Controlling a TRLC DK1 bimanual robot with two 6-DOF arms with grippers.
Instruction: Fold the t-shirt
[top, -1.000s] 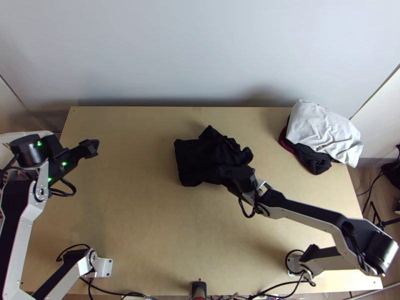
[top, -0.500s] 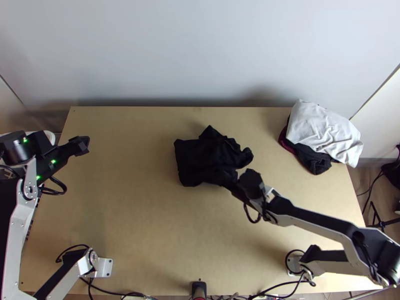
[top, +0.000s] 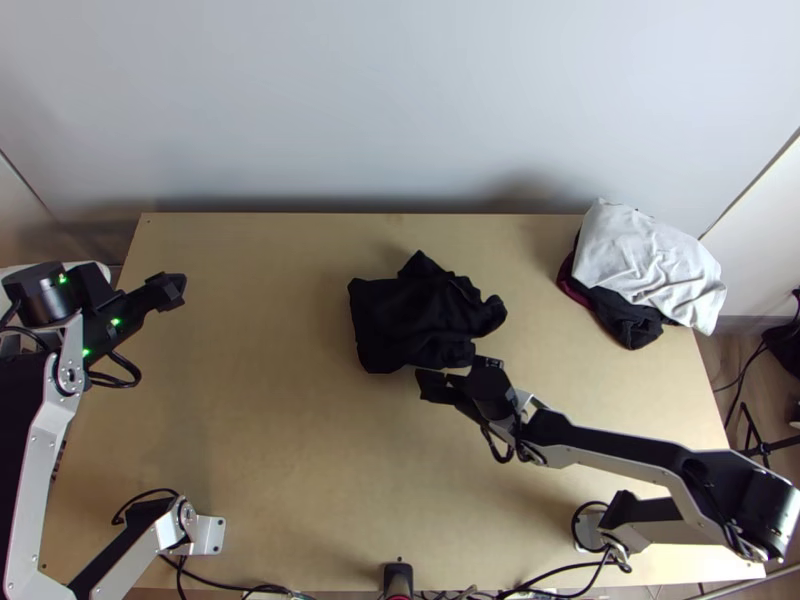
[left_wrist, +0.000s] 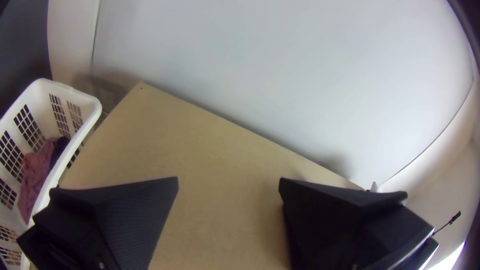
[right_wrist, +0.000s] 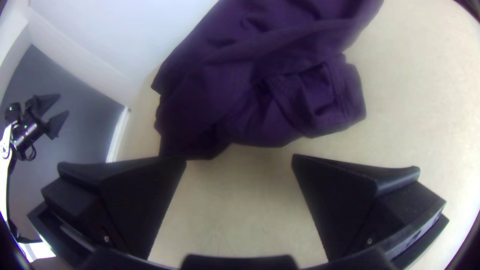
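Basket: white, slotted walls, just beside the left end of the table. In it, pink cloth with dark blue cloth against it, both bunched low. My left gripper is over the table's left side, jaws wide open, well apart from the t-shirt. T-shirt: dark, near mid-table, roughly folded; left edge fairly straight, right part rumpled, one corner pointing to the far edge. My right gripper is at its near side, jaws wide open too; can't tell if one touches the fabric. Far right of table: white cloth piled over black cloth and maroon cloth.
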